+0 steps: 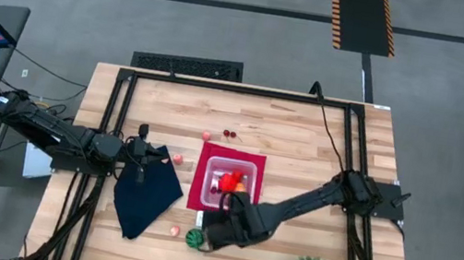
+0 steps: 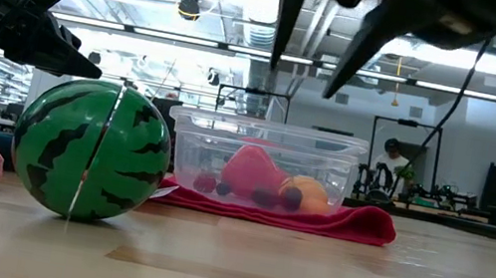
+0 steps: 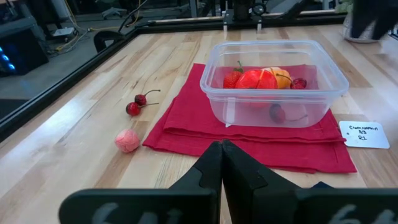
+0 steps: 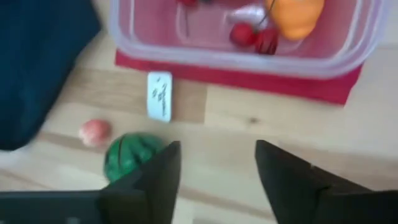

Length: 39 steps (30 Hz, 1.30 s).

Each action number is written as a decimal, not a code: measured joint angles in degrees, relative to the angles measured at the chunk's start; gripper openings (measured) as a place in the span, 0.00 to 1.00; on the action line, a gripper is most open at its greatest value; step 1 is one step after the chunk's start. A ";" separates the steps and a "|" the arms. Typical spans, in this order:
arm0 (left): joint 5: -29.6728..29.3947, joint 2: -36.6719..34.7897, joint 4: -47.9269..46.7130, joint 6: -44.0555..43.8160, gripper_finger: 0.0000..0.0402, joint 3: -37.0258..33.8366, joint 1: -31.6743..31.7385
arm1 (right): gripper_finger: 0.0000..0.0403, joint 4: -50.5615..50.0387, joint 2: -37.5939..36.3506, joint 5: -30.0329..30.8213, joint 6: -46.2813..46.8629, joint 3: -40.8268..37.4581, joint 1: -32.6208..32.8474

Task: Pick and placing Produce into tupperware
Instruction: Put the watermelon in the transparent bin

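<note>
Your right gripper (image 4: 214, 180) hung with fingers spread near the tupperware's (image 1: 229, 178) near edge; the left gripper (image 3: 222, 168), pinched shut on nothing, waited over the navy cloth (image 1: 145, 193). The tub on its red mat (image 3: 186, 127) held several fruits. Watermelon ball (image 4: 129, 155) sat loose near-left. Likely next: descend, straddle it, close.
</note>
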 joint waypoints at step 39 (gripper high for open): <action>-0.01 0.00 0.01 0.01 0.00 -0.01 0.00 | 0.99 24.68 7.87 -2.05 -2.55 0.00 1.61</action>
